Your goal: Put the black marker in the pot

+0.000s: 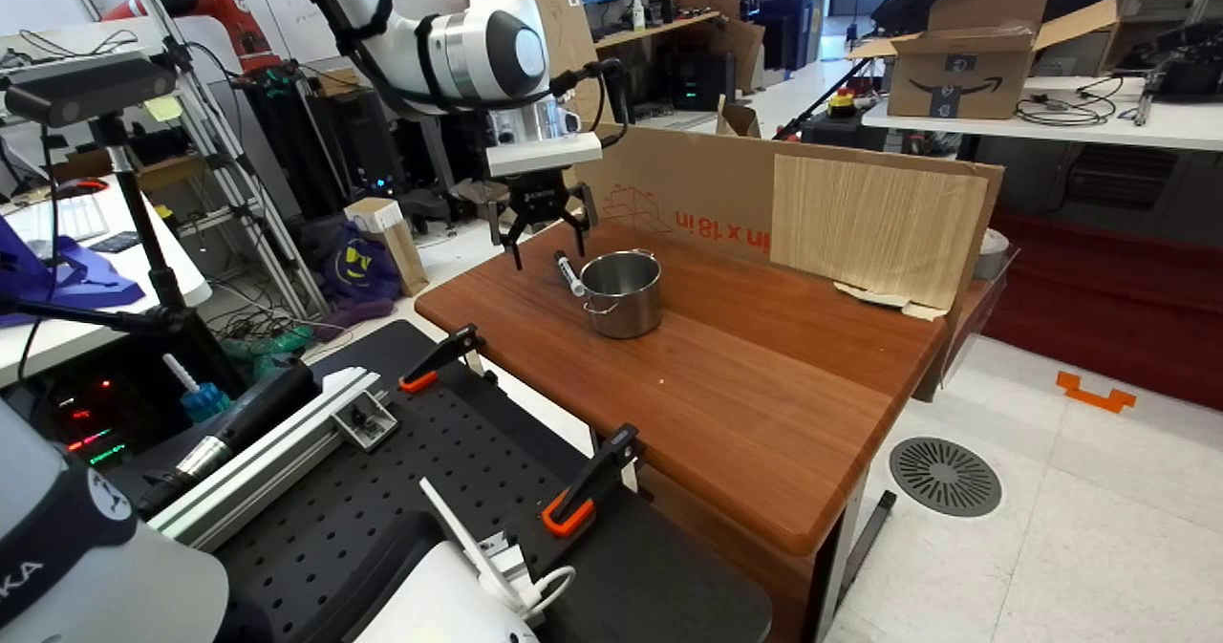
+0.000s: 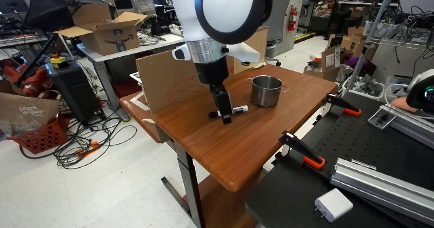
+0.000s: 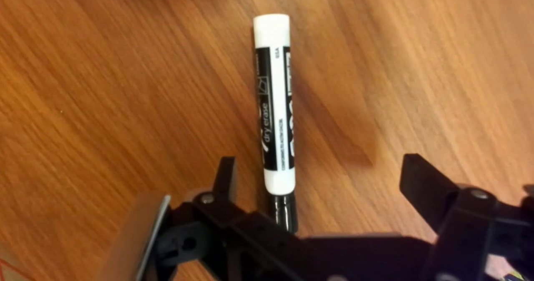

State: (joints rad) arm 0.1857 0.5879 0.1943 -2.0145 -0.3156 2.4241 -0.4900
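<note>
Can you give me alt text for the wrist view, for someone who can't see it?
A black-and-white dry erase marker lies on a wood-grain tabletop, its black cap toward the bottom, partly hidden by the open gripper. The gripper's dark fingers stand on either side of the marker in the picture, one much nearer it than the other.
</note>
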